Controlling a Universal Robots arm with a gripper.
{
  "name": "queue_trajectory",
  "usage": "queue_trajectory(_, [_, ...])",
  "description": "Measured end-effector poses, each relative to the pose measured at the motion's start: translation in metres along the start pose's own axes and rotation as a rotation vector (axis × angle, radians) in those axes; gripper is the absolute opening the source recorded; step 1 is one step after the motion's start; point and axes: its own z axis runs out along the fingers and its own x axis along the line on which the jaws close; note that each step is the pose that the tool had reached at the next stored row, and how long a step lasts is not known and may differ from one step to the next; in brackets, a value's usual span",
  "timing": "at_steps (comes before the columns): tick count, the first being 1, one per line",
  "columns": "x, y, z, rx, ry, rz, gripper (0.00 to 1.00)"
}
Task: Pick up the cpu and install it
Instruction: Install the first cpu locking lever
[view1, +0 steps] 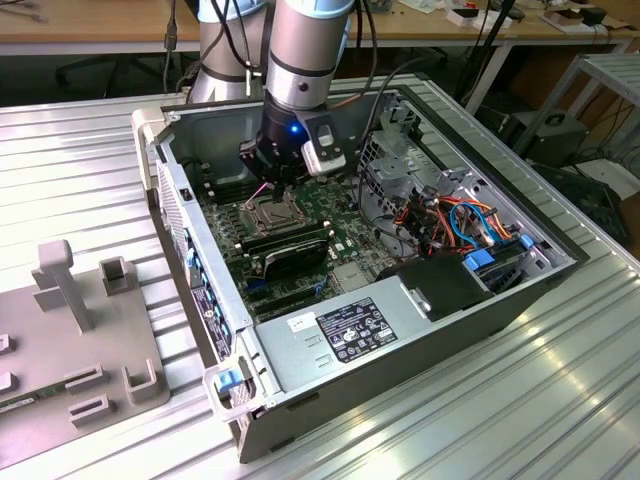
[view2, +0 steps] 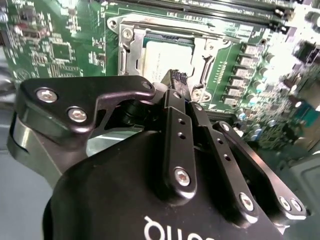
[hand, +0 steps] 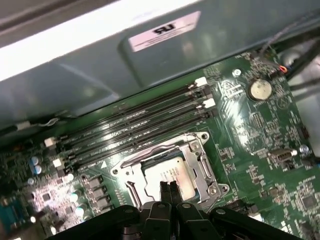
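The cpu (view2: 165, 52) (hand: 176, 172), a flat square chip with a silver-grey top, lies inside the dark socket, and the socket's hinged metal frame (view2: 127, 45) (hand: 202, 165) stands around it. My gripper (view2: 177, 77) (hand: 167, 187) hangs just over the chip's edge. Its two black fingers are pressed together and nothing shows between them. In the exterior view the arm reaches down into the open computer case, with the gripper (view1: 272, 190) right above the socket (view1: 268, 212) on the green motherboard.
Long memory slots (hand: 135, 125) run beside the socket, and dark memory sticks (view1: 290, 250) lie on its other side. A power supply (view1: 350, 325) and bundled cables (view1: 450, 215) fill the case's near and right parts. A grey fixture plate (view1: 70, 340) sits at the exterior view's left.
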Motion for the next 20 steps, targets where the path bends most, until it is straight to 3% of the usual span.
queue_trajectory(5, [0.0000, 0.0000, 0.0002, 0.0006, 0.0008, -0.095, 0.11])
queue_trajectory(7, [0.0000, 0.0000, 0.0004, 0.0010, 0.0014, -0.159, 0.11])
queue_trajectory(11, [0.0000, 0.0000, 0.0006, 0.0015, 0.0020, -0.239, 0.11])
queue_trajectory(20, [0.0000, 0.0000, 0.0011, 0.0030, 0.0041, -0.468, 0.11])
